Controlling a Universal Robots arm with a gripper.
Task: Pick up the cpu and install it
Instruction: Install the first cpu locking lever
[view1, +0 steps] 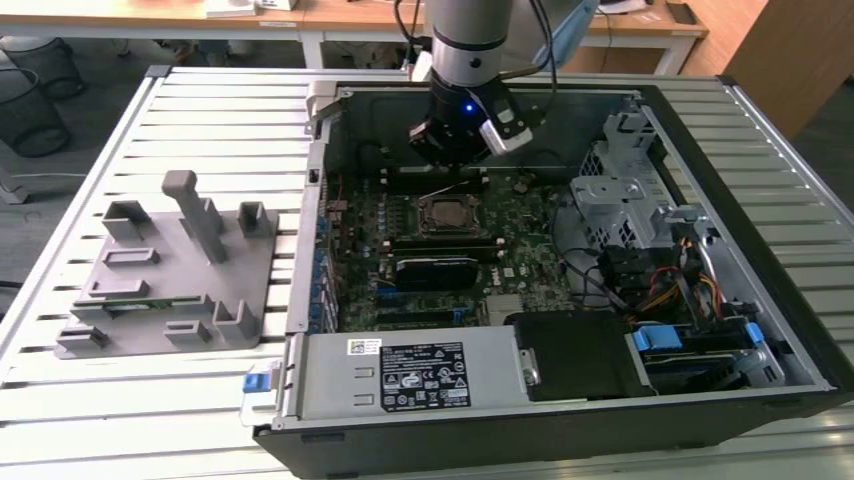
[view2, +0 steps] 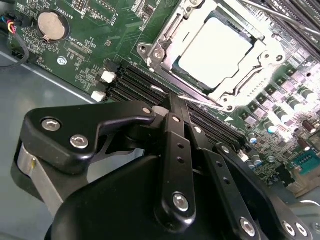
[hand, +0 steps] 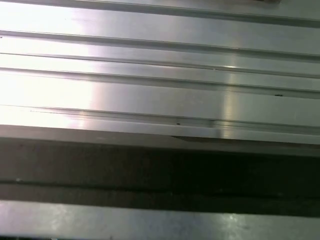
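Inside the case, cpu (view2: 216, 47) sits in the socket (view2: 175, 27); claw (view2: 175, 102) pinched shut just beside it, holding nothing

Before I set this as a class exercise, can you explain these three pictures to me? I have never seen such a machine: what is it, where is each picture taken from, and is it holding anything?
The machine is a single robot arm with a pincer at its end. The exterior view looks down on a slatted metal table carrying an open computer case, with a grey plastic fixture toward that view's left. The arm reaches into the case above the green motherboard.

The other two pictures come from cameras on the arm's wrist. The second wrist view looks past the black pincer at the socket, where the cpu, a silver square, already sits. The pincer's fingers look closed together with nothing between them. The first wrist view shows metal slats.
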